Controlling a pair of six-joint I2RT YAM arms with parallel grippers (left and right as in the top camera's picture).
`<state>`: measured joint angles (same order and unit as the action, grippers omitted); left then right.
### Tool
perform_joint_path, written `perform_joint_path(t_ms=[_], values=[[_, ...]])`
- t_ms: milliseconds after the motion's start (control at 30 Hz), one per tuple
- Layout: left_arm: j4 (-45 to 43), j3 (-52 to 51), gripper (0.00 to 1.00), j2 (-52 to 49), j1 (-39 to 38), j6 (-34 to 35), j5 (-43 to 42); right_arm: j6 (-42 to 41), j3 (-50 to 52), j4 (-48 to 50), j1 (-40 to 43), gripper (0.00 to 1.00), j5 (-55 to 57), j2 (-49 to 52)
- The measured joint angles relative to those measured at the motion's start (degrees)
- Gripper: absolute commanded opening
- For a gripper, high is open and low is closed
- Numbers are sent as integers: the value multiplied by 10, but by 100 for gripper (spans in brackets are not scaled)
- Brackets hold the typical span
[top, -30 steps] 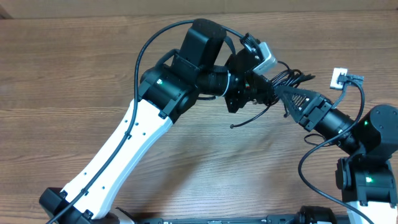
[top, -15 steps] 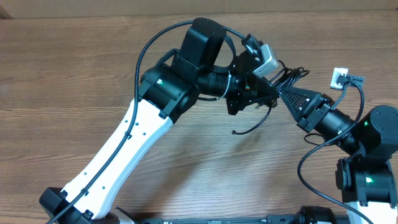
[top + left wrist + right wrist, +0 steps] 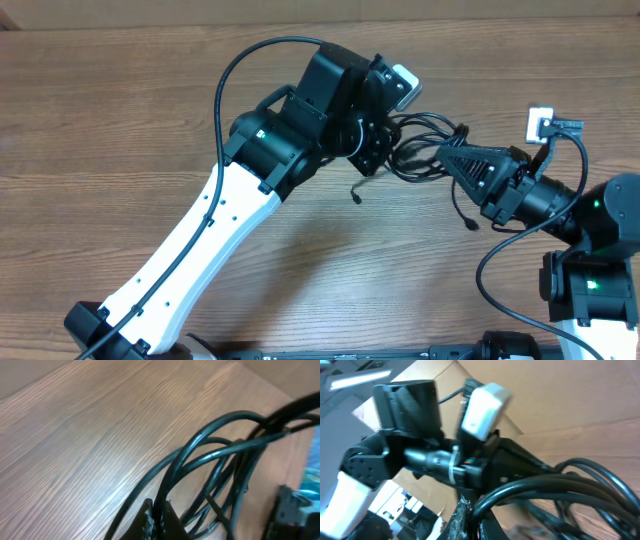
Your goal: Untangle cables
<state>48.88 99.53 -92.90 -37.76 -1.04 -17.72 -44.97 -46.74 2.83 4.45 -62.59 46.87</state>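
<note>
The cables [image 3: 415, 150], thin black cords, hang in a tangled bunch between my two grippers above the wooden table. My left gripper [image 3: 385, 150] is shut on one strand at the bunch's left side; in the left wrist view the cables [image 3: 215, 460] loop up from the pinched fingertips [image 3: 156, 517]. My right gripper [image 3: 445, 152] is shut on a strand at the right side; the right wrist view shows the cables [image 3: 560, 482] running out from its fingertips [image 3: 470, 515]. One loose end [image 3: 357, 196] dangles below the left gripper, another [image 3: 470, 222] hangs below the right.
The wooden table [image 3: 120, 120] spreads to the left and front. The left arm's white link [image 3: 200, 250] crosses the front left. The right arm's base [image 3: 590, 290] stands at the right edge, with its own thicker black cable [image 3: 500, 270] looping beside it.
The grippers have pulled apart: the left one moved left and back, the right one barely moved. The bunch stretched out between them and a second loose end dropped below the right gripper.
</note>
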Motion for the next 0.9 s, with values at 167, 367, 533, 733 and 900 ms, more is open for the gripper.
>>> perform_joint_path(t_ms=[167, 367, 533, 733, 900], values=[[44, 0, 4, 0, 12, 11, 69, -42, 0, 67, 0, 4, -10, 0], [78, 0, 4, 0, 62, 12, 97, -95, 0, 96, 65, 4, -26, 0], [79, 0, 4, 0, 92, -22, 43, -104, 0, 51, 153, 47, -53, -4], [47, -1, 4, 0, 92, -62, -69, -83, -1, 3, 191, 77, -80, 11], [2, -1, 4, 0, 92, -69, -166, -77, -1, -25, 191, 78, -97, 48]])
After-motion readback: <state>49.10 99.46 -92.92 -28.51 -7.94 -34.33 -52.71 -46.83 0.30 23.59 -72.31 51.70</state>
